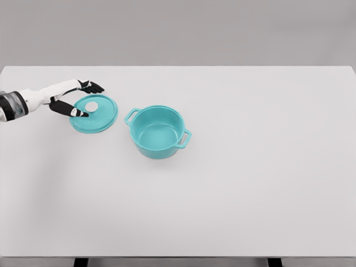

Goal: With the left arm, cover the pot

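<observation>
A teal pot (158, 132) with two side handles stands uncovered on the white table (250, 167), left of the middle. Its teal lid (95, 114) with a white knob (92, 105) lies flat on the table to the pot's left. My left hand (84, 99) reaches in from the left edge and hovers at the lid's left rim. Its fingers are spread: the upper fingers (93, 87) stretch past the lid's far edge, and the thumb (75, 111) lies over the lid near the knob. Nothing is grasped.
</observation>
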`<state>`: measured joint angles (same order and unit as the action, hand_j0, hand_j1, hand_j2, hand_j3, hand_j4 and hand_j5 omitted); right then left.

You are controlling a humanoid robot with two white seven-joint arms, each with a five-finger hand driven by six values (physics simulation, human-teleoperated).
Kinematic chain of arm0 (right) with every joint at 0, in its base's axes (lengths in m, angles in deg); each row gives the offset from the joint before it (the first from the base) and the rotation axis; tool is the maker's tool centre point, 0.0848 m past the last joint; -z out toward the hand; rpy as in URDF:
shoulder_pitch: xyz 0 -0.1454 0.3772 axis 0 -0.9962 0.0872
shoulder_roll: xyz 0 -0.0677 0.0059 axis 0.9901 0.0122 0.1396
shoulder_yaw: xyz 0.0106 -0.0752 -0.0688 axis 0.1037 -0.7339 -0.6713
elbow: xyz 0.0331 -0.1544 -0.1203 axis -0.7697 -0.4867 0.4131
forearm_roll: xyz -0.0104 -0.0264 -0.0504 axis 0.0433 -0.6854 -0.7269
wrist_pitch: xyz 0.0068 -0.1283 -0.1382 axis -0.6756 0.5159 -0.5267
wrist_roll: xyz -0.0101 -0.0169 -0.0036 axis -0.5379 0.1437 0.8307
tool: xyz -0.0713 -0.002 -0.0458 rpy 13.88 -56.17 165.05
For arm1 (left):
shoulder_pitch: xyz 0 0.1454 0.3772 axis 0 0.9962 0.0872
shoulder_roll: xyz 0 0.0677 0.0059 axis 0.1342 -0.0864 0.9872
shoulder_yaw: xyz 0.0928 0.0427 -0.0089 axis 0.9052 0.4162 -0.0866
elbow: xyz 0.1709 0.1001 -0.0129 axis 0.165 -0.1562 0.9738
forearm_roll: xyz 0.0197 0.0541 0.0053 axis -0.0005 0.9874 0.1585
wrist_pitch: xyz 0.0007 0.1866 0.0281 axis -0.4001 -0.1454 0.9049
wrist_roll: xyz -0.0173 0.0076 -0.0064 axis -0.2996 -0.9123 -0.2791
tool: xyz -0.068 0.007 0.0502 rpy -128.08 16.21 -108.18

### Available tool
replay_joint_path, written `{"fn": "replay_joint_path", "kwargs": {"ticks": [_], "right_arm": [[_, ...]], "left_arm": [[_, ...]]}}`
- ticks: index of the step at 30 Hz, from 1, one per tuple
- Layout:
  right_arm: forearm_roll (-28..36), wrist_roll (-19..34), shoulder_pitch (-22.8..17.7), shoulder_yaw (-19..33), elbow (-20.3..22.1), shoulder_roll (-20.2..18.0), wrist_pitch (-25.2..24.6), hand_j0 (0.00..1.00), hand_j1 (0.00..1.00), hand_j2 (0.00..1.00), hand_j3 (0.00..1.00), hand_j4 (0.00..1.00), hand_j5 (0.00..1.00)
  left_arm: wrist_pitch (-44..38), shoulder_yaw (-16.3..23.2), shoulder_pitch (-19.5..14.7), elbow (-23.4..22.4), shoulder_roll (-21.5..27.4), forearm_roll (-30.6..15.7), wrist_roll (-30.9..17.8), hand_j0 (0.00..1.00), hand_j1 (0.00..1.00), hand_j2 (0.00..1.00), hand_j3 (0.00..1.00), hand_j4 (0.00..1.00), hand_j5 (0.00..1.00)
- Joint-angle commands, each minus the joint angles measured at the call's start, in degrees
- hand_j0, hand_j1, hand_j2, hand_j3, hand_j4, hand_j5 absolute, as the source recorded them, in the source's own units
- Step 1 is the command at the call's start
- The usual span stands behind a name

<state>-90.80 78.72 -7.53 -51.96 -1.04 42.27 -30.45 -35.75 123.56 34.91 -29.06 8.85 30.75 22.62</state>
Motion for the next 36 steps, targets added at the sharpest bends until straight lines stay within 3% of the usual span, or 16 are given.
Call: {"fn": "replay_joint_path", "kwargs": {"ticks": [1,7,9,36], "right_arm": [[0.0,0.0,0.0,0.0,0.0,0.0,0.0,1.00,1.00,1.00,1.00,1.00,1.00],[0.0,0.0,0.0,0.0,0.0,0.0,0.0,1.00,1.00,1.00,1.00,1.00,1.00],[0.0,0.0,0.0,0.0,0.0,0.0,0.0,1.00,1.00,1.00,1.00,1.00,1.00],[0.0,0.0,0.0,0.0,0.0,0.0,0.0,1.00,1.00,1.00,1.00,1.00,1.00]], "left_arm": [[-0.1,-0.1,-0.1,-0.6,-0.3,-0.3,0.0,0.80,0.80,0.80,0.80,0.80,0.80],[-0.1,-0.1,-1.4,-4.3,-2.1,1.1,0.0,0.80,0.80,0.80,0.80,0.80,0.80],[-0.1,-0.2,-1.4,-4.3,-2.1,2.6,0.0,0.80,0.80,0.80,0.80,0.80,0.80],[-0.1,-0.8,-1.3,-4.9,-2.2,2.3,0.0,0.77,0.77,0.77,0.77,0.77,0.77]]}}
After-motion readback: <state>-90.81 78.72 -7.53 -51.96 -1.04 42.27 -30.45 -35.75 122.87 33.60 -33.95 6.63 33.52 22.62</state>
